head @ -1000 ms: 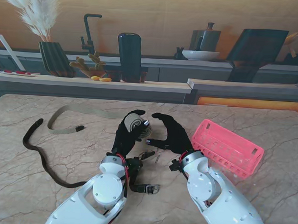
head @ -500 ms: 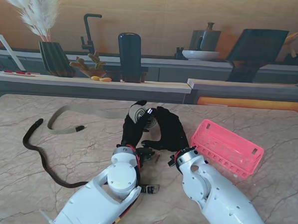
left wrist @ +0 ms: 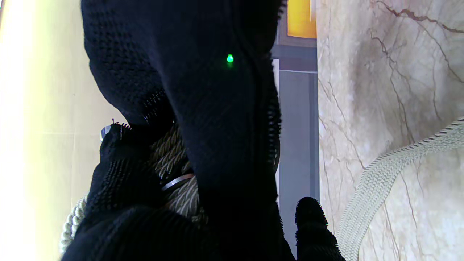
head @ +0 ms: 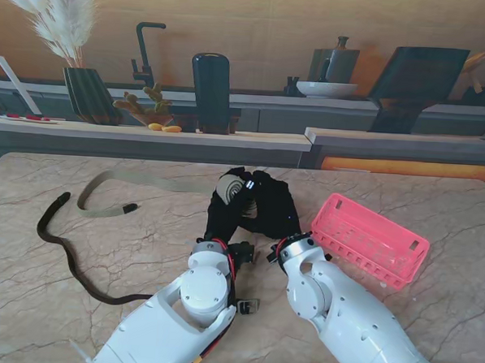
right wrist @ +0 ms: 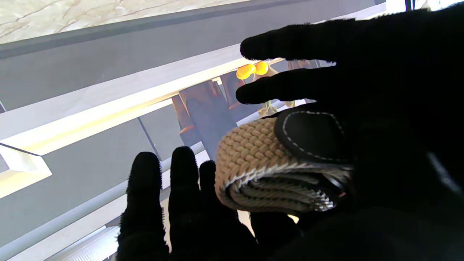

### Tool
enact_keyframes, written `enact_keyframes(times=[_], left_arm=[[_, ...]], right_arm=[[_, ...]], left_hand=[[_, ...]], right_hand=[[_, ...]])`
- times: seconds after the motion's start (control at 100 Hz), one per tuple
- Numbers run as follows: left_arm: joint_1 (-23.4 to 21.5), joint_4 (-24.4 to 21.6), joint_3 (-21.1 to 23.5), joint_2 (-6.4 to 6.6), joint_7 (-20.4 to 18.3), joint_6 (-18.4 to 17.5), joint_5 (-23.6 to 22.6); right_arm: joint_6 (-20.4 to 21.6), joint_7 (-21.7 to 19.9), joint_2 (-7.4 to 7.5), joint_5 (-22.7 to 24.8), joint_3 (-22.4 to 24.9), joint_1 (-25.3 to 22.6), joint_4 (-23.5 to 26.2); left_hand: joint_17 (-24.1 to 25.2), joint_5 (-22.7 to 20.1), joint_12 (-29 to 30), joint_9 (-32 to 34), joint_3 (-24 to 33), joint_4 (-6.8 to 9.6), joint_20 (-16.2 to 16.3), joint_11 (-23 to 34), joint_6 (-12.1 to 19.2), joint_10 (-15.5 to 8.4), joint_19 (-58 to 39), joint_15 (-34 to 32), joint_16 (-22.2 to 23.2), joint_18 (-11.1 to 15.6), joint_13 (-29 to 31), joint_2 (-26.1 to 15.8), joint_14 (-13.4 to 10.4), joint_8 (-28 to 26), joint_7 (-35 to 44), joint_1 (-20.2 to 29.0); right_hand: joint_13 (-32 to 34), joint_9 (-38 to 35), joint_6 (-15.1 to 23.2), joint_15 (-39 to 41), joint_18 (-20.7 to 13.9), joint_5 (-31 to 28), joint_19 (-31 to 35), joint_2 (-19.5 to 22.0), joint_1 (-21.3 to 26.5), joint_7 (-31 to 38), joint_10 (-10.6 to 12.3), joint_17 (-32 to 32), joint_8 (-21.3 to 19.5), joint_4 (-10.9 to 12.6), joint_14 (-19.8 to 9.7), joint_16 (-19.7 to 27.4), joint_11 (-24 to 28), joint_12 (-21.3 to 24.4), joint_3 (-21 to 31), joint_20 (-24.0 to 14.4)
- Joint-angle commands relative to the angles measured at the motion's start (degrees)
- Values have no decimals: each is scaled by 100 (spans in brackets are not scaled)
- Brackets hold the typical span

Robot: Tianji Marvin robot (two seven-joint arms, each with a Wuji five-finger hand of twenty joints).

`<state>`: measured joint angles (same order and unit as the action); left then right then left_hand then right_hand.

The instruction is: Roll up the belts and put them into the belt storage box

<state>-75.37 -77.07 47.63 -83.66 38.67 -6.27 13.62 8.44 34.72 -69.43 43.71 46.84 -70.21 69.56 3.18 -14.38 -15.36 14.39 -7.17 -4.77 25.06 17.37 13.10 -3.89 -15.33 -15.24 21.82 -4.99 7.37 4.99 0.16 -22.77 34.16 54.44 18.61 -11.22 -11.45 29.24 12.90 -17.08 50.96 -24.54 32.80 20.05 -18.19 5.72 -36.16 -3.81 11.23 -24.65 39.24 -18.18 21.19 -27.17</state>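
Woven beige belt (head: 236, 188) sits as a tight coil above the bench (head: 430, 321) middle, gripped by the left hand (head: 225, 209), while the right hand (head: 272, 209) cups it so it cannot unwind. The pink box (head: 368, 239) waits at the right.

The stand camera looks down from behind both arms; each wrist camera sits tight against its own fingers — all three share the beige rolled belt (head: 233, 187) (left wrist: 174, 170) (right wrist: 253, 163) pressed between the hands.
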Motion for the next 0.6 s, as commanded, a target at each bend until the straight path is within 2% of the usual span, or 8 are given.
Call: enact_keyframes(times=[0.0,0.07,0.17,0.19,0.29,0.42,0.52,0.59], left_arm=[[-58,-55,-43,-62,-44,23,18],[-62,-58,-42,-61,-47,29,19],[-90,-99,-35,-56,-47,35,51],[-97,-111,-34,-54,-50,33,61],[-155,-210,-28,-37,-92,32,170],[-247,-366,-12,-17,-144,83,384],[-268,-394,-10,-1,-182,231,367],[-273,-393,-10,14,-214,335,303]], right_arm=[[58,106,-43,66,0,21,15],[88,154,-50,64,16,4,15],[109,204,-61,52,42,-17,21],[107,209,-68,38,49,-21,23],[82,251,-112,-73,72,-29,20],[41,304,-167,-210,106,-47,33],[-22,291,-179,-271,156,-82,92],[-69,272,-164,-252,203,-102,139]], left_hand=[[3,-349,-3,-167,319,-112,137,-133,488,-293,95,46,82,255,-105,-1467,-248,-14,203,59],[-2,-342,-8,-167,317,-112,158,-127,477,-290,88,41,88,247,-105,-1469,-244,-7,205,56],[-10,-355,-17,-159,319,-110,196,-111,471,-288,68,16,105,243,-95,-1457,-233,-3,219,64],[-12,-360,-22,-151,318,-110,204,-101,470,-286,62,11,108,239,-94,-1455,-231,-2,223,62],[-28,-396,-46,-149,313,-108,247,-53,432,-270,18,-24,125,214,-89,-1453,-202,-3,240,44],[-37,-414,-57,-160,318,-76,300,-31,307,-225,-57,-62,147,161,-98,-1366,-127,1,234,12],[-12,-306,-48,-201,502,149,404,-87,-89,36,-292,-161,225,56,-120,-840,47,40,36,-181],[-6,-177,-13,-240,594,293,321,-191,-515,245,-285,-170,225,11,-132,-711,144,32,-144,-428]], right_hand=[[394,-324,313,429,-92,-352,520,787,618,392,61,138,-57,287,-156,-264,373,-166,-93,74],[742,-745,446,826,-138,-576,837,1003,910,781,174,339,-25,312,-216,-465,604,-285,-8,32],[1174,-1332,618,1281,-175,-857,1208,980,824,1472,298,631,185,246,-271,-691,779,-419,752,-33],[1314,-1512,679,1371,-185,-907,1279,886,829,1801,330,727,572,135,-285,-741,821,-460,932,-56],[1920,-2280,1044,1942,-193,-1031,1592,627,1176,3230,481,1143,1490,-112,-376,-1037,1109,-598,1110,-226],[2644,-3180,1427,2468,-234,-1541,1873,729,1470,3899,662,1651,1755,-152,-486,-1290,1349,-678,1281,-360],[2912,-3556,1452,2619,-211,-1862,1970,646,1529,4052,656,1830,1878,-287,-442,-1422,1328,-605,1775,-439],[2980,-3624,1322,2636,-184,-1917,2002,648,1570,4049,595,1894,1894,-305,-395,-1436,1344,-589,1879,-456]])
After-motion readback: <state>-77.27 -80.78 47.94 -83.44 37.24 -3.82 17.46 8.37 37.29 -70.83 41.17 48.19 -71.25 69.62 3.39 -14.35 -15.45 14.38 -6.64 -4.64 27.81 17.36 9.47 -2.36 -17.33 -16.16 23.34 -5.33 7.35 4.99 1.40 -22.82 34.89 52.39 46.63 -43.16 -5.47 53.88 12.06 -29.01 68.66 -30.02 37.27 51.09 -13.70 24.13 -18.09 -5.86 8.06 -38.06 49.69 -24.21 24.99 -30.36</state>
